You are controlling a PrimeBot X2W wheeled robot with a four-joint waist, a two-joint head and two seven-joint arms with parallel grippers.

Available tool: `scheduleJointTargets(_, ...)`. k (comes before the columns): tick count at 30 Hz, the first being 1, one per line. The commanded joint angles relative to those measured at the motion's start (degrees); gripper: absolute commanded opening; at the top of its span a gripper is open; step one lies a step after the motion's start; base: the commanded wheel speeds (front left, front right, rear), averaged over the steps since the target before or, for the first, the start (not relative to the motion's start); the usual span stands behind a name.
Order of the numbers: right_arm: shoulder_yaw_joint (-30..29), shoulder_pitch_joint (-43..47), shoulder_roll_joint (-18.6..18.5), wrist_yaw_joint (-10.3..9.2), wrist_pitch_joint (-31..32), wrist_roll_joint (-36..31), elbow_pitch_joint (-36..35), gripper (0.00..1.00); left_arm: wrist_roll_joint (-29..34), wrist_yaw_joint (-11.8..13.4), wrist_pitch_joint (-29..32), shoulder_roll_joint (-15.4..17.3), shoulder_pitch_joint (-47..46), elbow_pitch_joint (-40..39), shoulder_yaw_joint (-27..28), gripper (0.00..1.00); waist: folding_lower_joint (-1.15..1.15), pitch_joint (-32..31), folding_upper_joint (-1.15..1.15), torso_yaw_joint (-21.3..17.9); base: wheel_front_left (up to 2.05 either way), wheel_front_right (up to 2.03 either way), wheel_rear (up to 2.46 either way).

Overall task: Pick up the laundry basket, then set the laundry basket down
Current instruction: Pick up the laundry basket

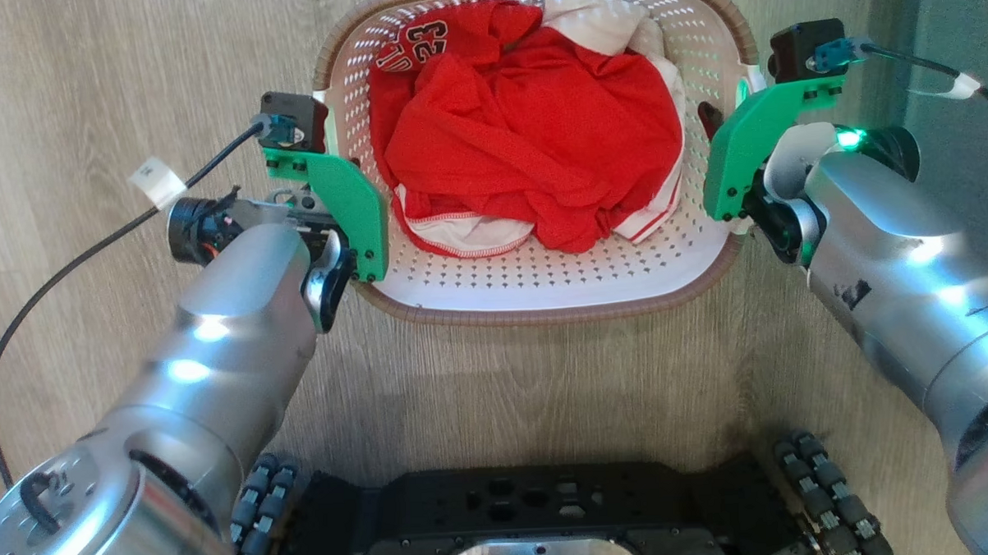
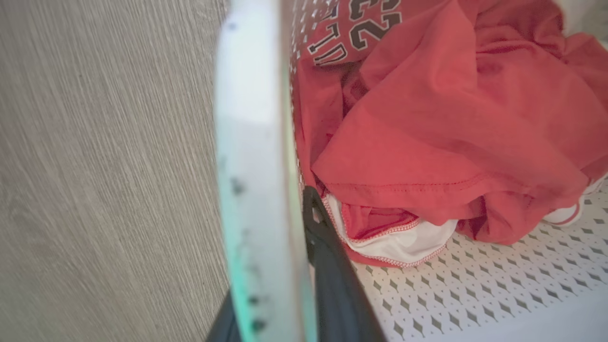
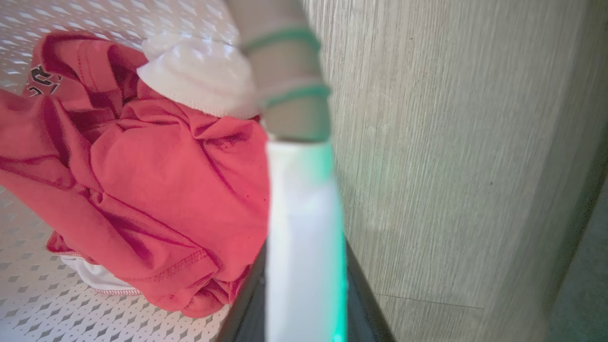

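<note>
The laundry basket (image 1: 543, 280) sits over the wood-look floor (image 1: 84, 78), and the pictures do not tell whether it rests on the boards or hangs just above them. Its cream perforated walls and bottom are ringed by a brown woven-look rim (image 1: 545, 315). Inside the basket lies a crumpled red jersey (image 1: 530, 120) with the number 23 showing towards the basket's far left corner. A white garment (image 1: 608, 19) is bunched at the basket's far right corner, and white cloth with red trim (image 1: 468, 233) pokes out along the heap's near edge. The near strip of the basket's bottom is bare.

The left gripper (image 1: 352, 208) is at the basket's left side. In the left wrist view its two dark fingers (image 2: 332, 275) straddle the basket's white left handle (image 2: 256, 166), one inside the basket against the handle and one outside, pinching it.

The right gripper (image 1: 732, 150) is at the basket's right side. In the right wrist view the white right handle (image 3: 304, 228) runs up between its dark fingers (image 3: 247, 304), one on each face, nipping it.

On the side of the basket nearest the robot, apart from the rim, lies the robot's black base (image 1: 535, 506) with its roller wheels (image 1: 830, 496).
</note>
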Motion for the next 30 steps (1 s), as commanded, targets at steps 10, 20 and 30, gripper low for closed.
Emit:
scheduleJointTargets(10, 5.0, 4.3, 0.4, 0.41, 7.1, 1.6, -0.7, 0.0, -1.8, -2.6, 4.2, 1.1, 2.8, -0.1, -3.4, 0.0, 0.0, -6.3, 0.0, -0.7, 0.0, 0.0, 0.0)
scheduleJointTargets(20, 8.2, 7.3, 0.8, 0.41, 15.7, 4.6, -1.2, 0.0, -5.1, -5.3, 11.4, 1.1, 5.5, 0.2, -5.1, 0.0, 0.0, -15.8, 0.0, -1.0, 0.0, 0.0, 0.0)
scheduleJointTargets(30, 10.9, 11.2, 2.8, 0.41, 18.9, 5.1, -0.8, 0.0, -7.1, -7.7, 16.2, 1.1, 8.6, 1.0, -6.7, 0.0, 0.0, -27.6, 0.0, -0.5, 0.0, 0.0, 0.0)
